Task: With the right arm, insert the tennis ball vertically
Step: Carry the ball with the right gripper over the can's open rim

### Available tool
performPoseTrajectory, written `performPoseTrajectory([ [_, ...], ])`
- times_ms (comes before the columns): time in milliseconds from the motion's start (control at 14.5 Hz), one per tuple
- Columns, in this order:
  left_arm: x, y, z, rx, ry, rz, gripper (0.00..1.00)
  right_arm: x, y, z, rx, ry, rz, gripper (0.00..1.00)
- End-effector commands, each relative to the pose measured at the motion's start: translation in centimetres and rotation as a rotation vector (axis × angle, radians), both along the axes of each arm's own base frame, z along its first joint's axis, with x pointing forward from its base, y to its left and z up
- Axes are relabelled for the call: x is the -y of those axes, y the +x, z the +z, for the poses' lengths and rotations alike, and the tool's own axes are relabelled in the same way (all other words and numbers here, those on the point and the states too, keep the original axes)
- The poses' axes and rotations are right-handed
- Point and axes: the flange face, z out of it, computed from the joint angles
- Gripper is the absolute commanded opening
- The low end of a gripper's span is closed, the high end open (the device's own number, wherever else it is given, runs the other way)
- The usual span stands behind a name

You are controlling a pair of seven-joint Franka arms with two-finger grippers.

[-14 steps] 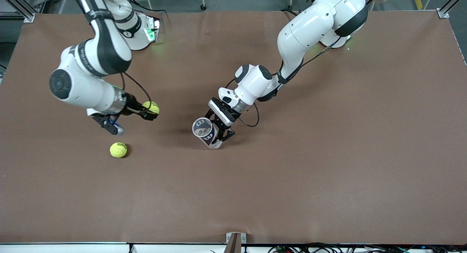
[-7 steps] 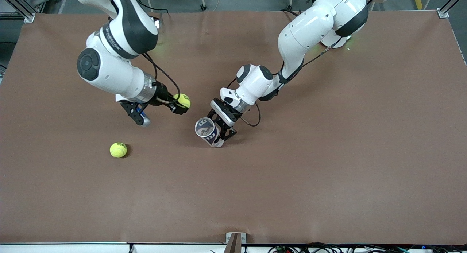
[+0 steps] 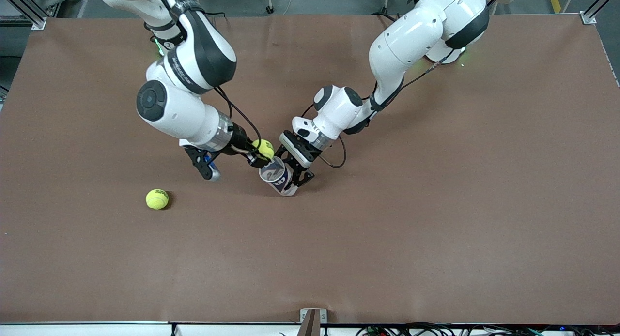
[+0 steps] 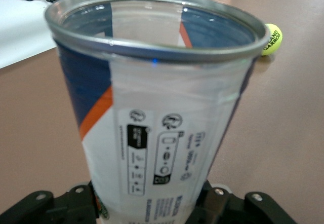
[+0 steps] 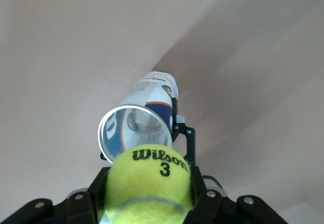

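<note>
Right end effector (image 3: 259,157): clamped on a Wilson tennis ball (image 3: 264,148), which shows between the black fingers (image 5: 198,189) in the right wrist view; it hangs at the mouth of the can, the ball just above the rim.
Held ball: not yet inside; it sits at the edge of the opening, slightly toward the robots' bases from the can's centre.
Left end effector (image 3: 292,177): closed on the lower body of a clear tennis ball can (image 3: 277,174) with a blue and orange label, holding it upright with a slight lean on the worktop (image 3: 436,205).
Can: open, metal rim (image 4: 152,49) showing, no ball visible inside.
Spare ball: a second tennis ball (image 3: 157,199) lies on the worktop toward the right arm's end, well apart from the can.
Progress: ball picked up and brought to the can, can steadied; I judge that centring over the mouth, lowering and release remain.
Change from earlier frame: the right arm has swung in from over the spare ball's area to the can; the left end effector and can have barely shifted; the spare ball has stayed put.
</note>
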Motion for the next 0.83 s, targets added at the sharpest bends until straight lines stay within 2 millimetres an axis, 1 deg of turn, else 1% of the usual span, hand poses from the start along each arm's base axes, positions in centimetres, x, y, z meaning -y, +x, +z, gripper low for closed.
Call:
performPoseTrajectory([
  [0,-0.5,-0.1,0.0,-0.004,0.000,0.015,0.66,-0.7,1.3,-0.7,-0.006,0.012,-0.025,0.01],
  [138,-0.6,0.1,0.2,-0.002,-0.002,0.018,0.66,-0.9,1.8,-1.1,0.006,0.014,-0.032,0.01],
  [484,-0.6,0.1,0.1,-0.003,-0.001,0.018,0.66,-0.9,2.3,-2.2,0.004,0.003,-0.030,0.01],
  [622,-0.6,0.1,0.2,-0.002,-0.002,0.018,0.66,-1.2,2.4,-2.6,0.001,0.002,-0.029,0.03],
  [761,-0.6,0.1,0.2,-0.001,-0.002,0.016,0.66,-1.2,2.6,-2.8,-0.003,0.004,-0.032,0.07],
])
